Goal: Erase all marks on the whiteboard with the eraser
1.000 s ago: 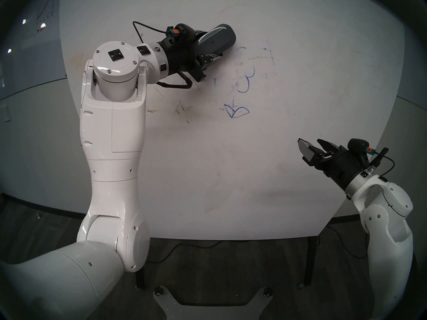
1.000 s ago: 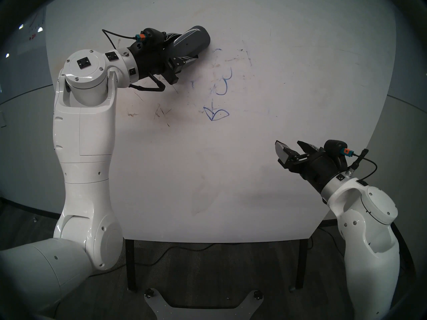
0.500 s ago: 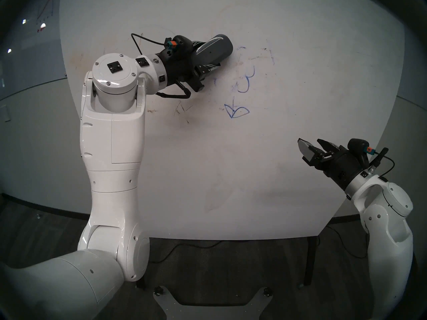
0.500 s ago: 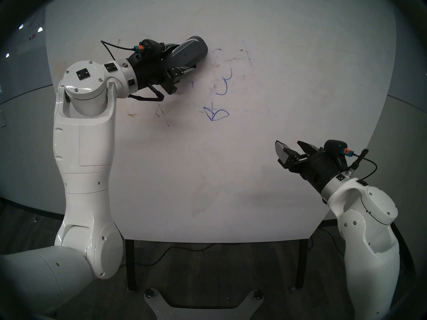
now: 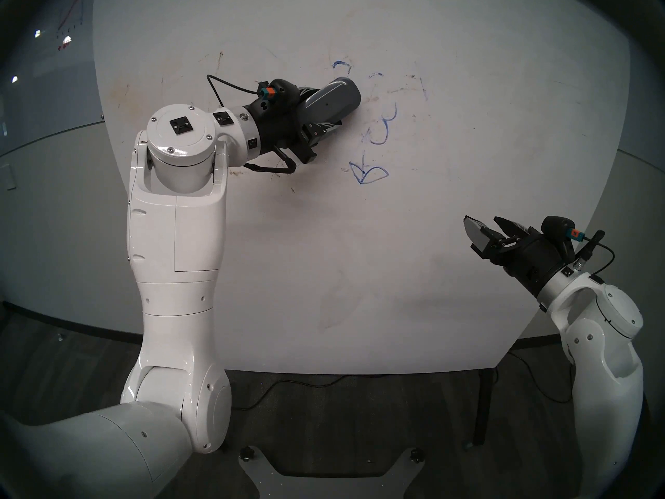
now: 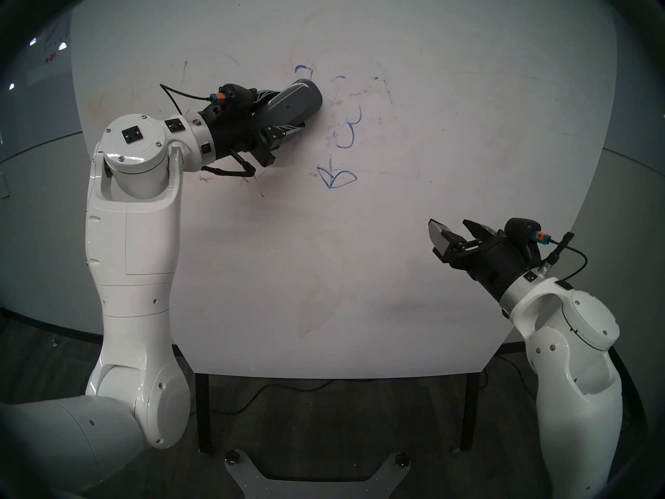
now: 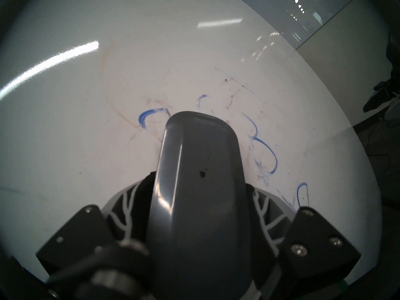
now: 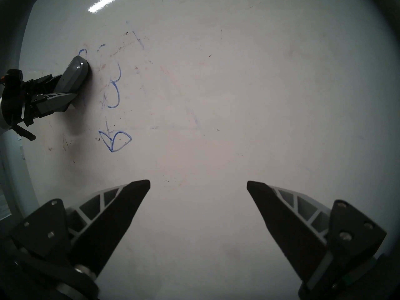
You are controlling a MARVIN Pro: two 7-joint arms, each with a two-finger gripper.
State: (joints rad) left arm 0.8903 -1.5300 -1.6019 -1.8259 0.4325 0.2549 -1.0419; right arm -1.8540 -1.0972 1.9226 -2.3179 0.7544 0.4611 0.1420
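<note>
While the eraser [image 5: 333, 100] is held with its far rounded end against the whiteboard [image 5: 467, 235], the marks [image 5: 384, 127] are catalogued as follows: a blue arc just above the eraser tip, an open, 3-like curve just to its right, a two-leaf figure below and right of it.

Risk, judged: the blue arc above the tip may be missed if the stroke is carried only downward; only the end of the block appears to be in contact, so thin unwiped strips may be left; too steep an angle could let the block slip in the grip.

Left gripper [image 5: 325, 107]: jaws clamped on the eraser's sides, pointed roughly level at the board, angled toward the marks.

Right gripper [image 5: 485, 235]: well below and right of the eraser, jaws spread wide, nothing held.
</note>
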